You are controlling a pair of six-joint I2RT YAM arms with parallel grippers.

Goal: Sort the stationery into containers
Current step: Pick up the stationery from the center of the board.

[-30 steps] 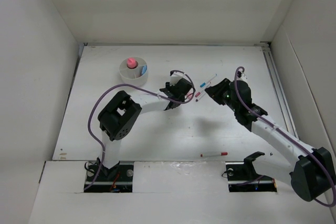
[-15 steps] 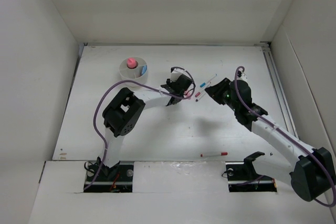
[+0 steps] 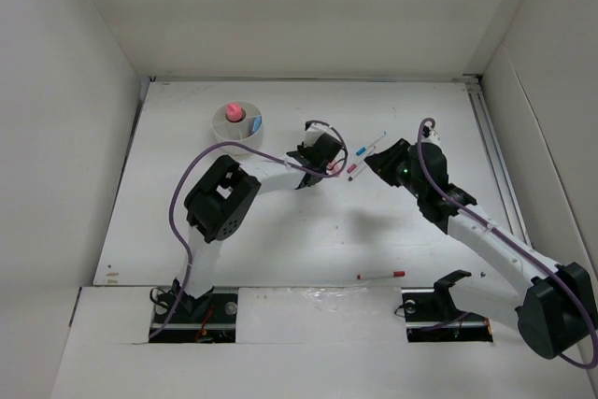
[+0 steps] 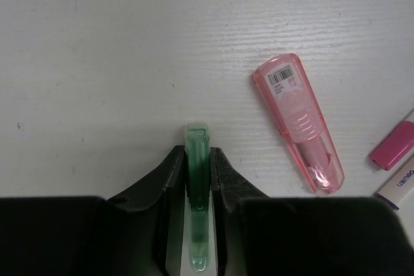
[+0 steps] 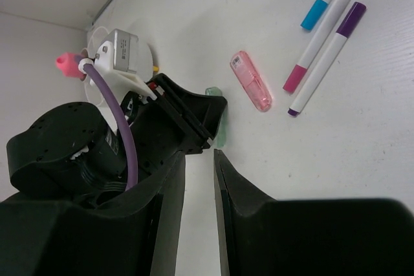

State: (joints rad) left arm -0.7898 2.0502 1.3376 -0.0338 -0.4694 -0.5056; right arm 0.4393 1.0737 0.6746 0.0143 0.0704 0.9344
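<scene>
— Down on the table (image 4: 97,43), mid-field: left gripper (image 4: 196,154) clenched on a green see-through case (image 4: 196,135), fingers (image 4: 173,167) pressing it from both sides, its tip poking out past them.
— Lifted or lying flat?
— Can't tell from the wrist view. Just beside it, to the right, a pink case (image 4: 299,124), flat on the table, barcode label up, apart from the fingers.
— And the other side?
— Right gripper (image 5: 198,155) released, jaws a narrow slit apart, only bare table showing through the gap. Facing the left one, near, not touching.
— Pens?
— Three side by side past the pink case: blue-capped pen (image 5: 315,12), pink-capped pen (image 5: 323,37), purple-capped pen (image 5: 326,56). One more, a red-capped pen (image 3: 381,275), alone near the front edge, well apart.
— The cup?
— Back left: round white cup (image 3: 224,140), pink cylinder (image 3: 234,113) standing inside, something blue (image 3: 255,123) at its right side, too small to make out.
</scene>
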